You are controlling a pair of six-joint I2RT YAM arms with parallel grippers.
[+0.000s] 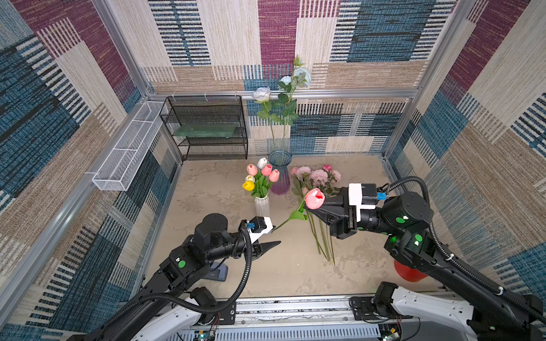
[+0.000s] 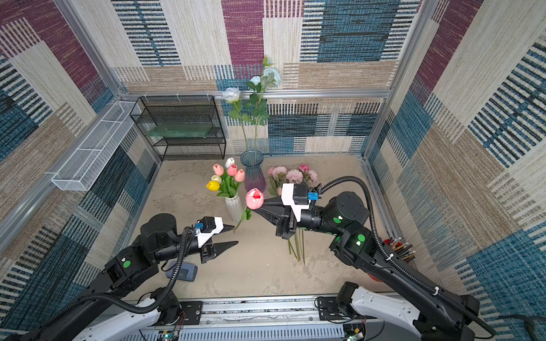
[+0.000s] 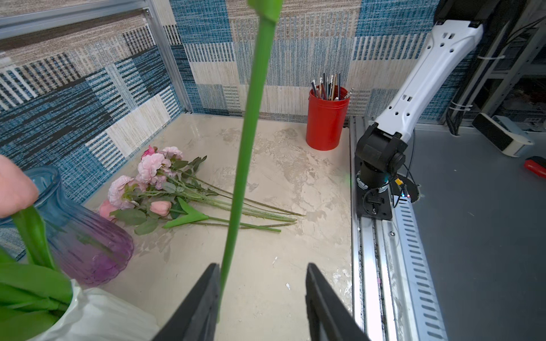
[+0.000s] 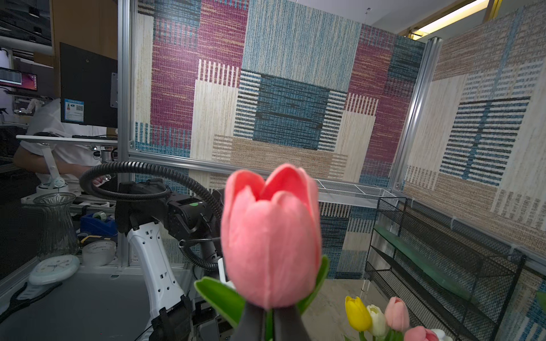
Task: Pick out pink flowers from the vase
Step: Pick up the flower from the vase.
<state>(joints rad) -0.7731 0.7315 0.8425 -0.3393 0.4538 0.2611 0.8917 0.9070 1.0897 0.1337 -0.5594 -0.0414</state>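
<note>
My right gripper (image 1: 307, 209) (image 4: 269, 319) is shut on the green stem of a pink tulip (image 1: 314, 198) (image 4: 270, 236), just under its bloom, and holds it above the table. The stem (image 3: 251, 118) slants down to my left gripper (image 1: 276, 235) (image 3: 262, 267), which is open; the stem's lower end rests against one finger with a wide gap to the other. More pink flowers (image 1: 316, 177) (image 3: 150, 177) lie on the table to the right of the blue-purple glass vase (image 1: 280, 174), which holds pale blue roses (image 1: 261, 94). A white vase (image 1: 262, 205) holds pink tulips (image 1: 267, 171) with yellow and white ones.
A black wire shelf (image 1: 206, 127) stands at the back left, with a white wire basket (image 1: 127, 153) on the left wall. A red cup of pencils (image 3: 326, 118) stands at the right wall under my right arm. A grey device (image 2: 183, 271) lies under my left arm.
</note>
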